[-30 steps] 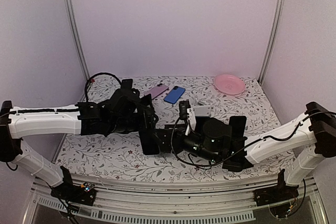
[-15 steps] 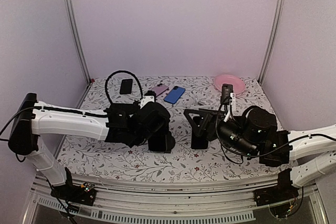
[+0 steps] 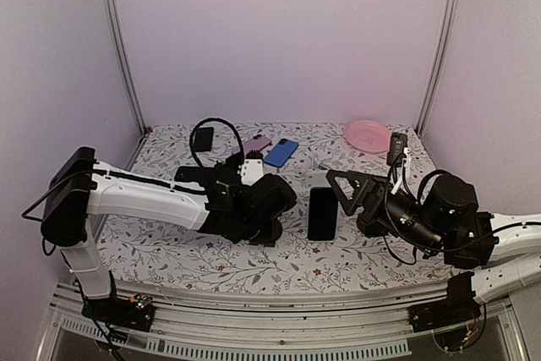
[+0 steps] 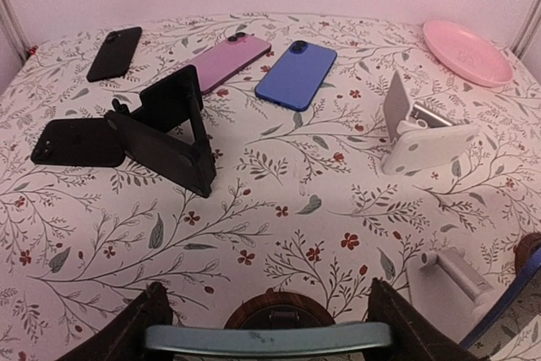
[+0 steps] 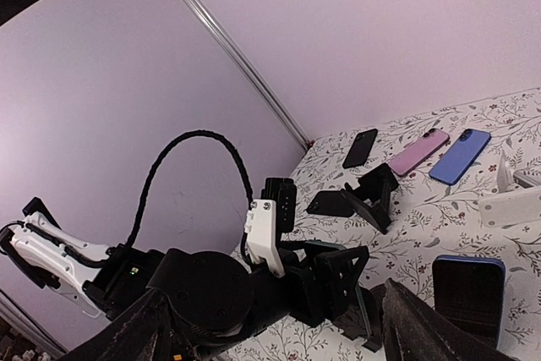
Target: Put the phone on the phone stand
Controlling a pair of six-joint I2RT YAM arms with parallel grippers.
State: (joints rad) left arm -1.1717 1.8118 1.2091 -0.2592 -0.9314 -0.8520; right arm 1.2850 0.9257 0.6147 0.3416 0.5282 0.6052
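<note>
Dark-screened phone [image 3: 321, 213] upright against white stand [image 4: 461, 276]

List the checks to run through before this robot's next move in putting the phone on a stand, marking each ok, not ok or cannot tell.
1. Left gripper has a phone: ok; a grey-blue phone, seen edge-on, spans its fingers.
2. Right gripper open and empty: ok.
3. A stand is free: ok; the white stand holds nothing.
4. Black stand free: cannot tell; a black phone lies at its foot.
5. Dark phone by the right gripper seated securely: cannot tell; its support is hidden.
</note>
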